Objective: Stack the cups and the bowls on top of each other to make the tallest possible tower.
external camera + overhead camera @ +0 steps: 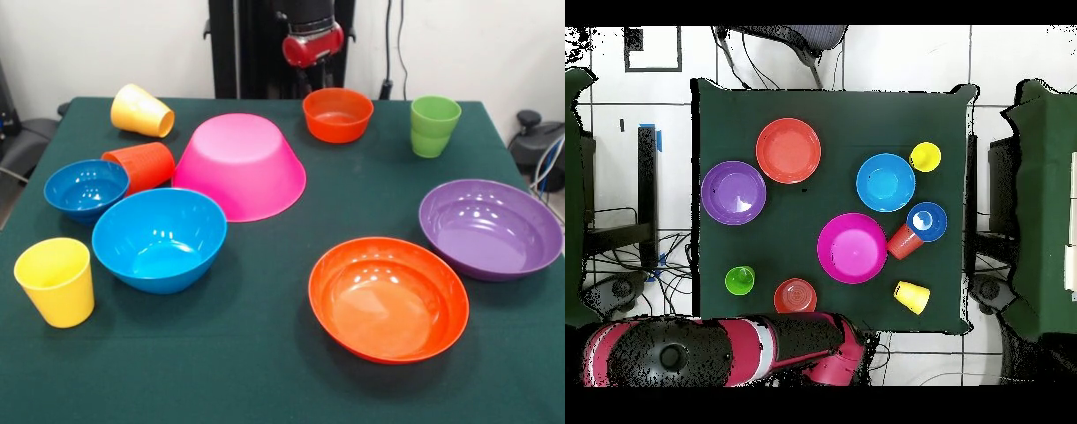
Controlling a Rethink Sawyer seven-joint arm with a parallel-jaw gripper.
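Looking across the table, I see nothing stacked yet: the large pink bowl (240, 164) sits upside down mid-table, with the tipped orange-red cup (142, 165) touching its side. My gripper (312, 44) hangs low just behind the small orange bowl (337, 114); whether it is open I cannot tell. My worry: that domed, glossy base could let any bowl slide off.
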